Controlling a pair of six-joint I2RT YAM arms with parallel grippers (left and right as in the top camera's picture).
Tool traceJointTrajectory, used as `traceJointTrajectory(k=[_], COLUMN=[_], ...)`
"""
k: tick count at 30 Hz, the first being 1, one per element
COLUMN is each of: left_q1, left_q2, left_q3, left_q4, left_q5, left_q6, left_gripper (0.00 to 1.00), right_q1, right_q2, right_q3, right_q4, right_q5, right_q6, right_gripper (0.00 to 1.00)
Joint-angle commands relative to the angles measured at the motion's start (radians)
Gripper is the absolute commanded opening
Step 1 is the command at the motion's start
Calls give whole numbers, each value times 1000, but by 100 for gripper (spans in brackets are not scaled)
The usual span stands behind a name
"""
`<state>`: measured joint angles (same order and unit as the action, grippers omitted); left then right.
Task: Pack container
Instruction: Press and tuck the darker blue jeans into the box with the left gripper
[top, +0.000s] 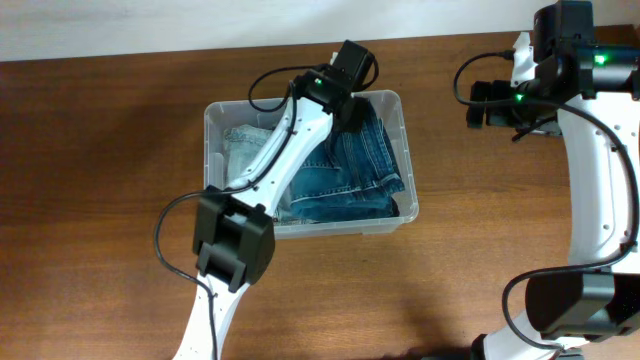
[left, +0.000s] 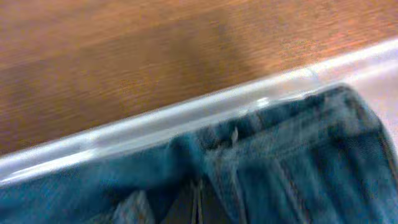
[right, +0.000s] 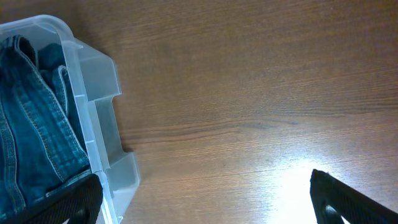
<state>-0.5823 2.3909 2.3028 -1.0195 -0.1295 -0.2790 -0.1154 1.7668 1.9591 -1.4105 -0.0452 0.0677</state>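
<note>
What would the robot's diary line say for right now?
task: pack container | container: jeans inside | left tool: over jeans at container rim, grip unseen | right tool: open, above table beside container

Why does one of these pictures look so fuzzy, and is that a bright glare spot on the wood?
Left wrist view: soft and out of focus, close to the blue denim jeans and the clear plastic rectangular bin. Right wrist view: sharp grain, with a washed-out glare patch on the brown wooden table. Overhead view: even light, faint shadows.
</note>
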Motion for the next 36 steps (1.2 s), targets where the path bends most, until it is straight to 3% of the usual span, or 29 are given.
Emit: traceJointTrajectory(k=[1,6,13,27,30,36], left_q1=[-3,-7,-9,-15,-14,-29], left_q2=[-178,-271,-263,-263,-264,-345], left_q3=[34,34,-4,-520,-539,-404], left_q4=[-47,-204,-435,-227,-222,-241], left_q5=[-28,-28,-16,-10,-8,-4], left_q6=[27,18,-18,-49,-49,-49], left_gripper=[1,1,0,0,1,0], right_q1=[-4,-4,-4,-4,-4,-4], right_q2=[-9,-9,-9,-9,-9,-9], right_q3=[6,6,6,6,6,6], right_q4=[1,1,1,1,1,1], right_q5=[5,5,5,5,5,5], right_q6=[0,0,0,0,0,0], right_gripper=[99,99,98,98,99,99])
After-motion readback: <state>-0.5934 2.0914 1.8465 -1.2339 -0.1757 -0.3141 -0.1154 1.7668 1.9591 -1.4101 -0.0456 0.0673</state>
